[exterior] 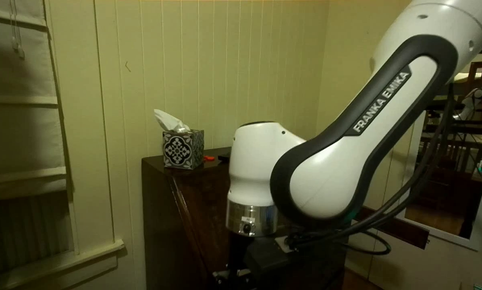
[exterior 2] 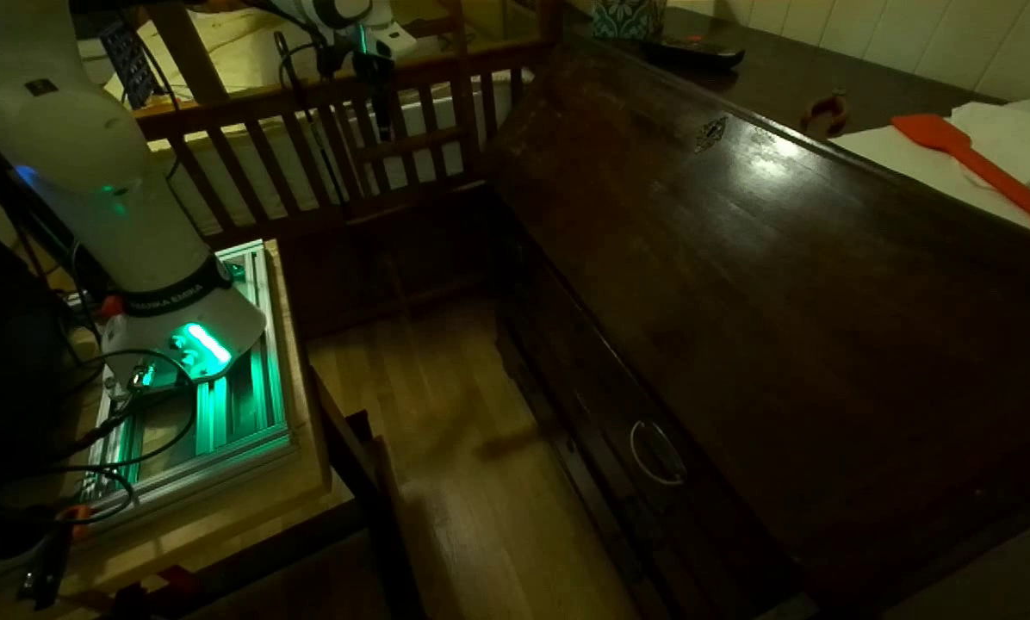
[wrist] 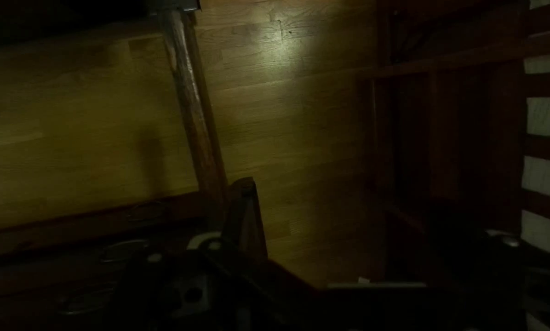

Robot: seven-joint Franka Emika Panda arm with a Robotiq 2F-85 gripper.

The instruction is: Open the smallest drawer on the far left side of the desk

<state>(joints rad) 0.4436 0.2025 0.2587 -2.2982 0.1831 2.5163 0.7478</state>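
Slant-front desk (exterior: 156, 225): dark brown and glossy, seen in both exterior views; its sloping front panel (exterior 2: 739, 301) faces the robot base (exterior 2: 170, 327).
Gripper (wrist: 362, 202): hangs, in an exterior view, before the desk at the end of the white arm (exterior: 325, 185), its lower part cut off by the picture's bottom edge.
Fingers (wrist: 249, 220): spread well apart in the wrist view and holding nothing, with floor (wrist: 293, 138) showing through the gap; the one on that view's right nearly vanishes in the dark.
Desk to fingers: its drawer fronts (wrist: 26, 276) lie at the lower left of the wrist view, near the finger on that side, with three metal pulls (wrist: 123, 250) on them; contact cannot be told.
Narrow wooden bar (wrist: 194, 105): runs from the desk's edge toward the top of the wrist view, just beside the same finger; whether this is the smallest drawer, pulled out, I cannot tell.
Brown board (exterior: 398, 229): juts out behind the arm in an exterior view, a small knob at its end.
Oval drawer pull (exterior 2: 657, 452): below the panel's lower edge.
Keyhole plate (exterior 2: 710, 134): near the panel's upper edge.
Desk top (exterior 2: 791, 77): patterned tissue box (exterior: 178, 149) near one end, black remote-like object (exterior 2: 696, 55), red spatula (exterior 2: 980, 164) on white paper (exterior 2: 1019, 129).
Slatted wooden rail (exterior 2: 265, 164): stands past the desk's far end in an exterior view.
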